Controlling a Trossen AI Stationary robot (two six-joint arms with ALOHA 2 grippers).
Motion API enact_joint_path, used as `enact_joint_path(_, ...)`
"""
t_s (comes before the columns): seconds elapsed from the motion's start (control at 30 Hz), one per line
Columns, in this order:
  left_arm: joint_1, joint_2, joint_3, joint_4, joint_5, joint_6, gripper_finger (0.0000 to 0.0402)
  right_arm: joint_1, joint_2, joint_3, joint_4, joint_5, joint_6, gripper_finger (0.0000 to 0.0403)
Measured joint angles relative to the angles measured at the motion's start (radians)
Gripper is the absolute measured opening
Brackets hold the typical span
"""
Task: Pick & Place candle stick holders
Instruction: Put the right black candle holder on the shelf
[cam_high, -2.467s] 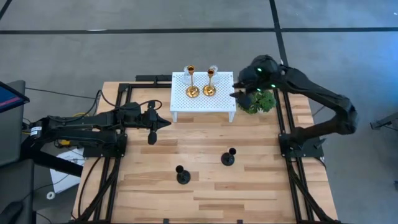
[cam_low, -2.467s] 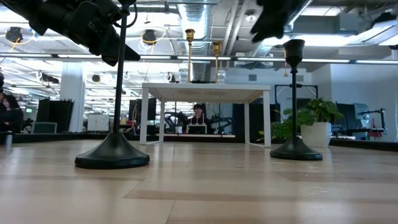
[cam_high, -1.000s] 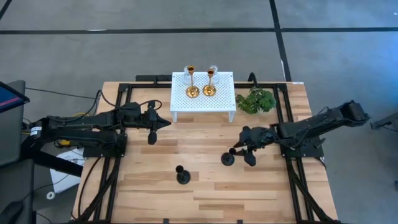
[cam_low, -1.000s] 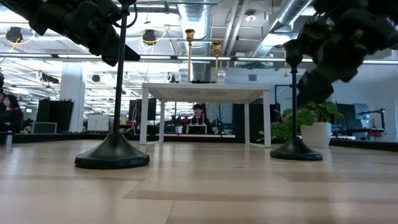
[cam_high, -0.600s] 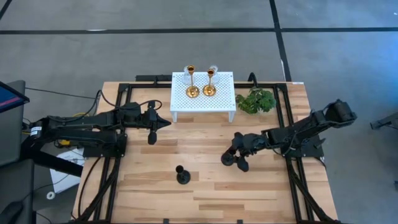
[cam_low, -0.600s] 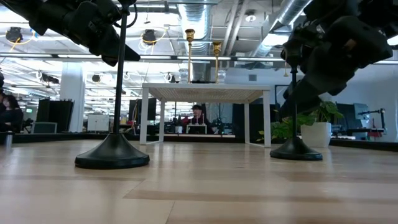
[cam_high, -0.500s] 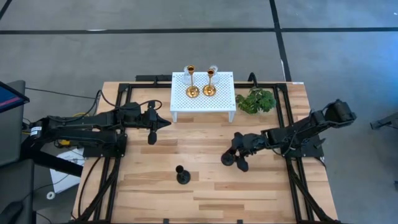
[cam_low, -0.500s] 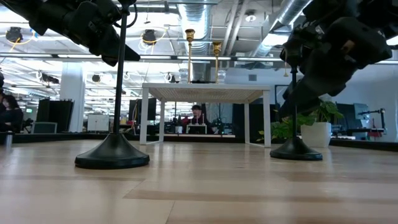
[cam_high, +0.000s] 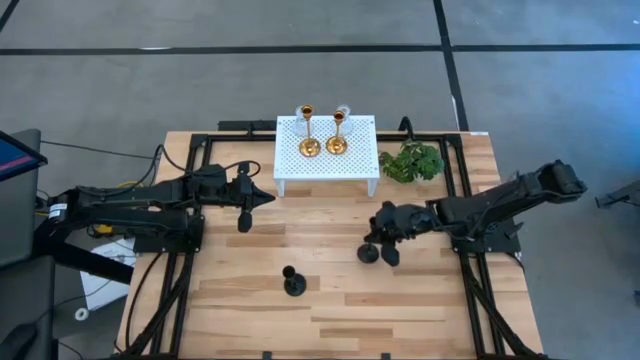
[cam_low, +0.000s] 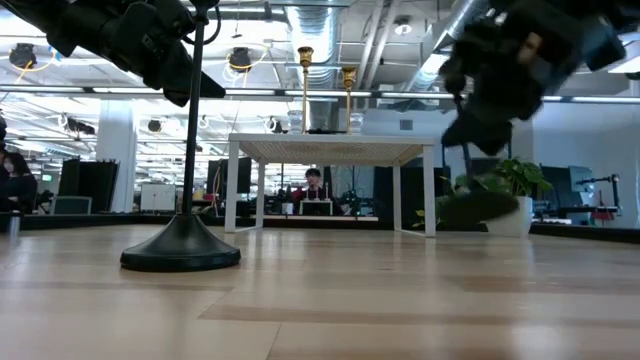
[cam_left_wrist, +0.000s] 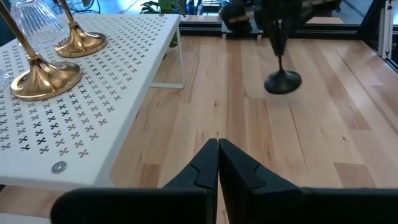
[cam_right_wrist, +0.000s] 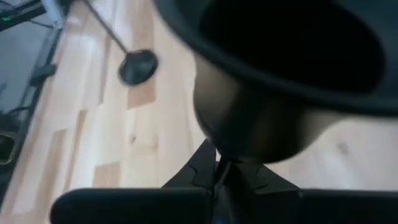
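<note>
A black holder is clamped by its stem in the right tool; the low view shows its base lifted off the table. A second black holder stands nearer the front. Two gold holders stand on the rack. The left tool is seen closed, empty.

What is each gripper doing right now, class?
Left gripper: shut, holding nothing.
Right gripper: shut on the black candle stick holder, just off the table.
</note>
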Motion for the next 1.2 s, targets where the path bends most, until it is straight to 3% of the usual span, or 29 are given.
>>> enact_joint_path(0.27,0.0,0.0,0.0,0.0,0.0,0.0,0.0011,-0.078,-0.015,0.266,-0.253,0.006,-0.159,0.0005)
enact_joint_path(0.57,0.0,0.0,0.0,0.0,0.0,0.0,0.0011,-0.246,-0.008,0.515,-0.336,0.005,-0.366,0.0002)
enact_joint_path(0.93,0.0,0.0,0.0,0.0,0.0,0.0,0.0011,-0.479,0.165,0.654,-0.344,-0.149,-0.443,0.0001)
enact_joint_path(1.2,0.0,0.0,0.0,0.0,0.0,0.0,0.0011,-0.581,0.309,0.773,-0.429,-0.158,-0.478,0.0)
